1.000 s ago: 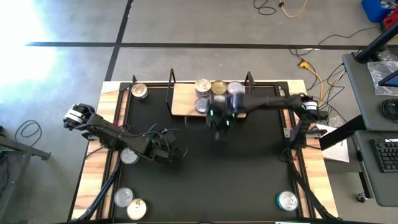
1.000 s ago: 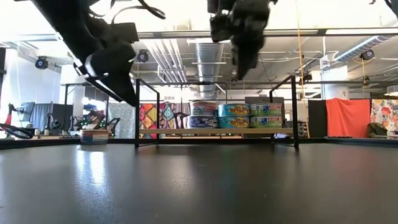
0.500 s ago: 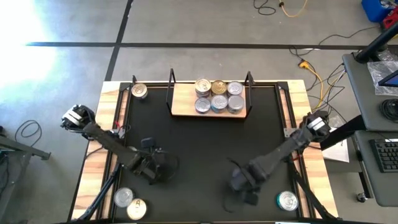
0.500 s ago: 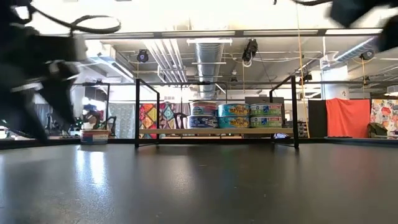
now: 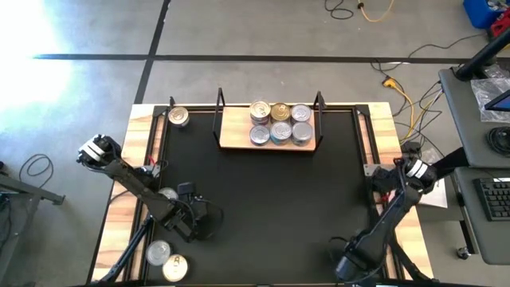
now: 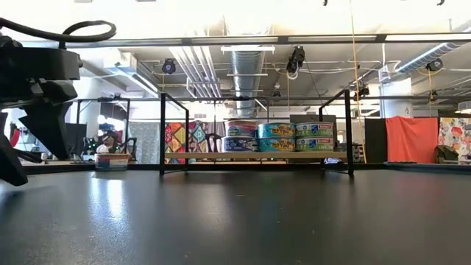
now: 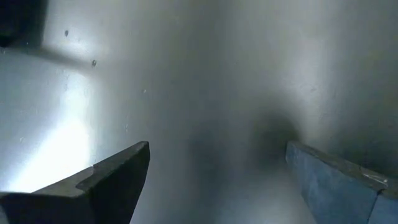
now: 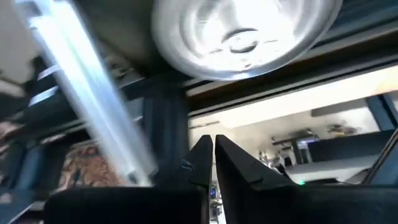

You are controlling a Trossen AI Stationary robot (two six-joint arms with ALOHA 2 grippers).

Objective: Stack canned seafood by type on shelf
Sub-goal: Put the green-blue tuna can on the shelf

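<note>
Now I'm between picks — my left gripper [image 5: 198, 226] hangs wide and empty near the table's front-left tins, my right gripper [image 5: 348, 267] pinched closed over a silver tin [image 8: 245, 34] at front right. Next I'd need to open around one. More than six tins sit on the shelf [image 5: 233, 134] — five loose ones show.

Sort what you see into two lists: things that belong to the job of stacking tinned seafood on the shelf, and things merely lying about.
Belongs to the job:
- shelf
- tins stacked on it
- loose tin at the far left corner
- two tins at the near left corner
- left tool, open
- right tool, shut

Just lying about:
- cables on the floor
- keyboard
</note>
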